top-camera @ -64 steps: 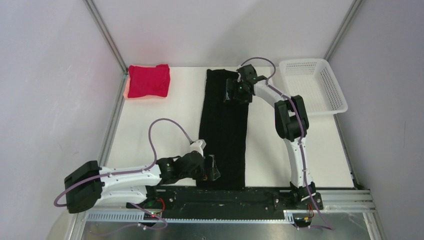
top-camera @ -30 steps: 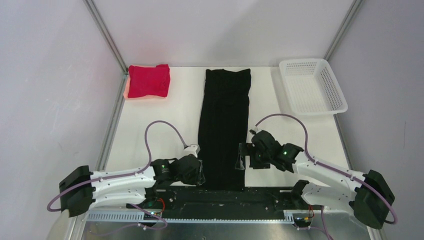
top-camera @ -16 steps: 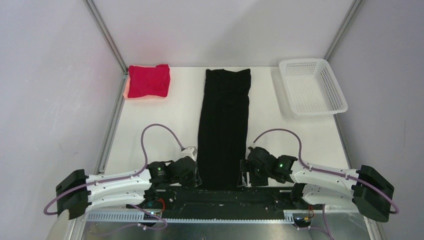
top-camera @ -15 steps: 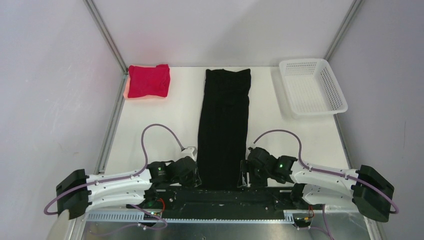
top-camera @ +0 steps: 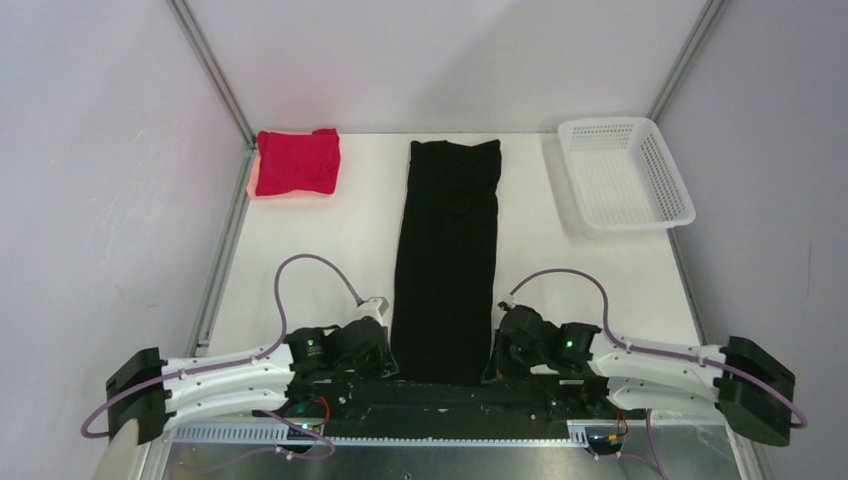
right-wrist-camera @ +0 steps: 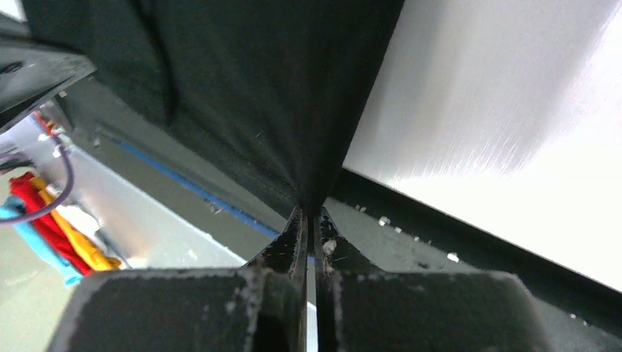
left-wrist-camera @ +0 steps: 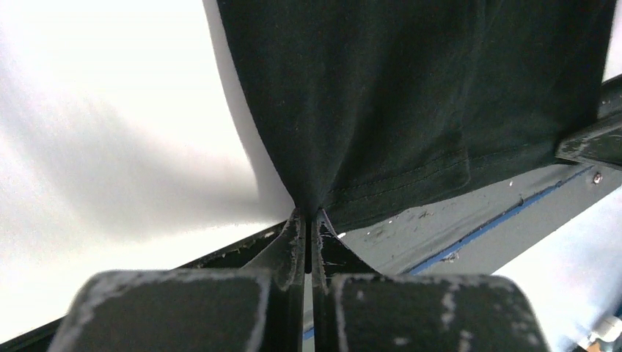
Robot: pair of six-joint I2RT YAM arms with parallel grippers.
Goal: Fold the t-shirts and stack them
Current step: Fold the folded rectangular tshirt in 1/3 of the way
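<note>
The black t-shirt (top-camera: 446, 255) lies as a long narrow strip down the middle of the table, from the back to the near edge. My left gripper (top-camera: 385, 352) is shut on its near left corner; the left wrist view shows black t-shirt cloth (left-wrist-camera: 381, 103) pinched at my left gripper's (left-wrist-camera: 309, 214) tips. My right gripper (top-camera: 497, 353) is shut on the near right corner, with black t-shirt cloth (right-wrist-camera: 264, 88) drawn into my right gripper's (right-wrist-camera: 309, 211) tips. The red t-shirt (top-camera: 297, 162) sits folded at the back left corner.
A white mesh basket (top-camera: 626, 174) stands at the back right. The black rail (top-camera: 450, 392) of the arm bases runs along the near edge just below both grippers. Grey walls close in the table on three sides.
Both grippers have come down to the near edge and shut on the black t-shirt's near corners. Earlier the right arm pulled back from the shirt's far end.
</note>
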